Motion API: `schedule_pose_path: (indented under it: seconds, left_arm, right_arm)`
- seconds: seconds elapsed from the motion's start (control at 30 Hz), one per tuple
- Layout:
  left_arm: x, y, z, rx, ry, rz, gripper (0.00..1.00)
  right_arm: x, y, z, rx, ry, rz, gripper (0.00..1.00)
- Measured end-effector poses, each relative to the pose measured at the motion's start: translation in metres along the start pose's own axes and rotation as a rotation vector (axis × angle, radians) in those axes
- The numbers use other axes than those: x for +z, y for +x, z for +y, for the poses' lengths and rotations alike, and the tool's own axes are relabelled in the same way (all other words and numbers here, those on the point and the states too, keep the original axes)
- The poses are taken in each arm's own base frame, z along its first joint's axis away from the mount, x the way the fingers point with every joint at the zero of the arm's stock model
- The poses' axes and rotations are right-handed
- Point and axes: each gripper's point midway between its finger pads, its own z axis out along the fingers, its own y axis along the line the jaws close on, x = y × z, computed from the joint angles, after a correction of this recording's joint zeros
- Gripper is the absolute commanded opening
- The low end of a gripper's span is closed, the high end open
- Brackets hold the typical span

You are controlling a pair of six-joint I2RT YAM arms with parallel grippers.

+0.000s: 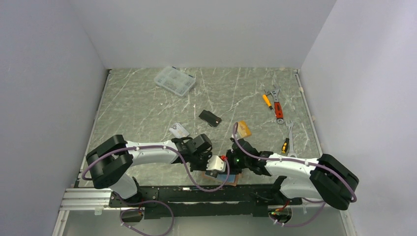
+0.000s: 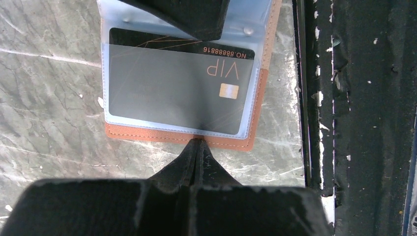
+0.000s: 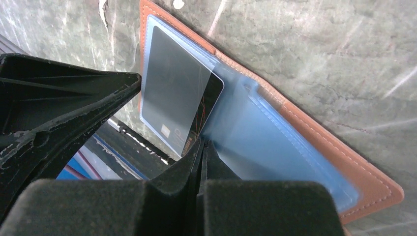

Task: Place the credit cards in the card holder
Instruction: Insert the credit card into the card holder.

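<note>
The brown card holder [image 2: 147, 134] lies open near the table's front edge, its blue see-through sleeves up. A black card [image 2: 172, 88] marked VIP sits inside one sleeve. My left gripper [image 2: 198, 143] is shut, its tips resting on the holder's brown rim [image 1: 231, 181]. My right gripper [image 3: 203, 144] is also shut, its tips at the black card's [image 3: 172, 98] corner where the blue sleeves [image 3: 275, 142] fan up. I see nothing held between its jaws. On the table beyond lie a silver-grey card [image 1: 178, 130] and an orange-gold card [image 1: 244, 131].
A flat black rectangle [image 1: 210, 117] lies mid-table. A clear compartment box [image 1: 174, 80] stands at the back. Wrenches and screwdrivers [image 1: 276, 105] lie at the right. The black base rail [image 2: 364, 118] runs right beside the holder. White walls enclose the table.
</note>
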Motion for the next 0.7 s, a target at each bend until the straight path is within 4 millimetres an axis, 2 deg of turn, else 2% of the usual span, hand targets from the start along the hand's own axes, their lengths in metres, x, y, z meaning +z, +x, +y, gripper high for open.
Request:
schedule_pose_path:
  seconds: [0.27,0.43,0.53,0.7]
  left_arm:
    - [0.0,0.001,0.001,0.001,-0.006,0.005,0.0]
    - [0.0,0.001,0.001,0.004,-0.007,0.003,0.0]
    - [0.0,0.0,0.002,0.005,-0.008,0.001,0.0]
    - [-0.001,0.001,0.003,0.004,-0.014,0.008,0.0]
  right_arm:
    - [0.0,-0.003,0.001,-0.02,0.011,0.002,0.0]
    - [-0.005,-0.012,-0.001,-0.022,0.021,-0.04,0.0]
    - [-0.002,-0.013,-0.006,-0.018,0.04,-0.034,0.0]
    - [0.006,-0.018,0.001,-0.025,0.045,-0.012,0.0]
